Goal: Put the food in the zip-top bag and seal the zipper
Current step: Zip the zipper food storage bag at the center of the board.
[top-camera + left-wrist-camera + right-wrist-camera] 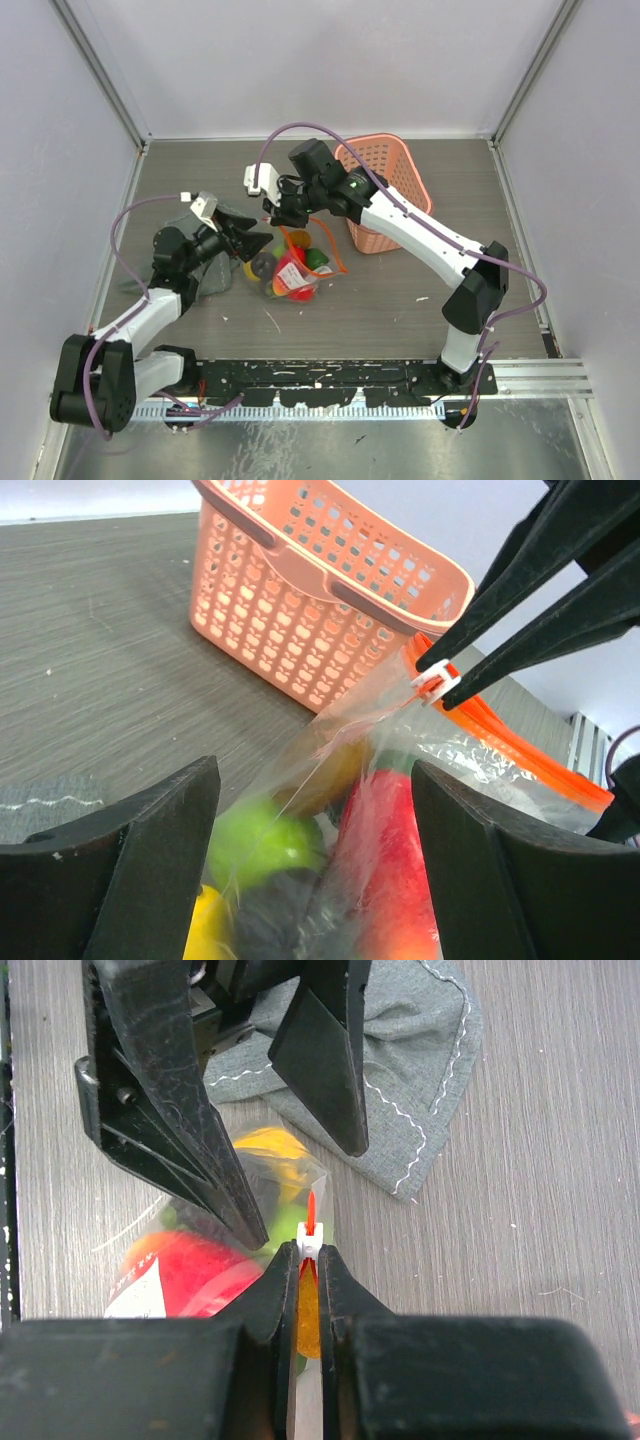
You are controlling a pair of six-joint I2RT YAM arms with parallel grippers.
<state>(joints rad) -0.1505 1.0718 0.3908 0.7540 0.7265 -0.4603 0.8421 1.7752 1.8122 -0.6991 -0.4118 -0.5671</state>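
Note:
The clear zip-top bag lies mid-table holding several toy foods, among them a red one, a green one and a yellow one. Its red-orange zipper runs along the mouth edge. My right gripper is shut on the white slider tab, which also shows in the left wrist view. My left gripper is open, its fingers raised in the air beside the zipper end that my right gripper holds. In the top view the left gripper and right gripper are close together over the bag.
A pink plastic basket stands just right of and behind the bag, close to the right arm. A grey cloth lies left of the bag under the left gripper. Walls enclose the table on three sides.

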